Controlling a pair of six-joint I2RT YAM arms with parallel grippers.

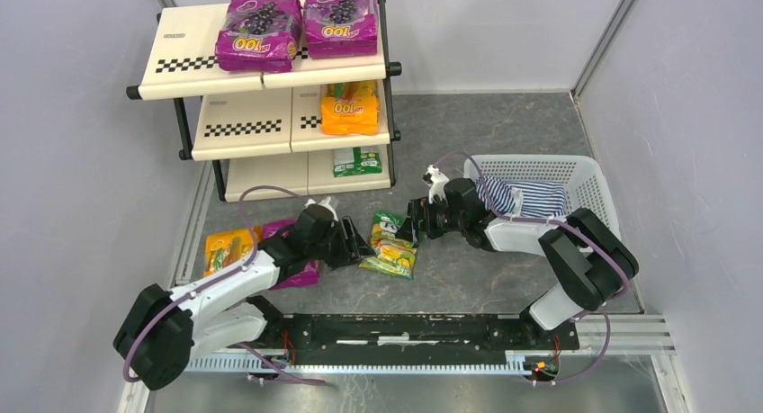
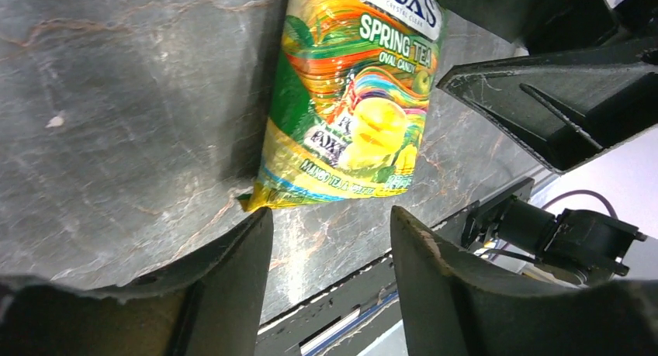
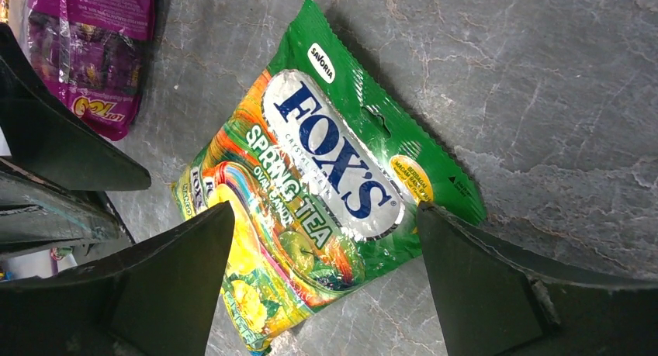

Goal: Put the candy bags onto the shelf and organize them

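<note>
Sorting by colour seemed to govern the shelf (image 1: 180,67) at the upper left of the top view. Two purple grape bags (image 1: 258,31) sat side by side on its top tier, an orange bag (image 1: 349,107) on the middle one and a green bag (image 1: 357,161) on the lowest. The Fox's Spring Tea bag (image 1: 391,246) lay flat on the table at centre frame, just in front of the shelf and probably bound for that lowest tier.

The left gripper (image 1: 355,242) stood just left of it and the right gripper (image 1: 412,222) at its upper right. Both had their jaws spread and held nothing.

Only the wrist views gave the brand print. The left wrist view showed the pouch's bottom seam just ahead of its fingers. The right wrist view showed its fingers straddling the pouch, and a loose purple bag (image 3: 101,38) at upper left, which the top view half hid under the left arm. Only the top view showed the mesh basket (image 1: 589,175) at the right, holding a striped cloth (image 1: 526,197).
</note>
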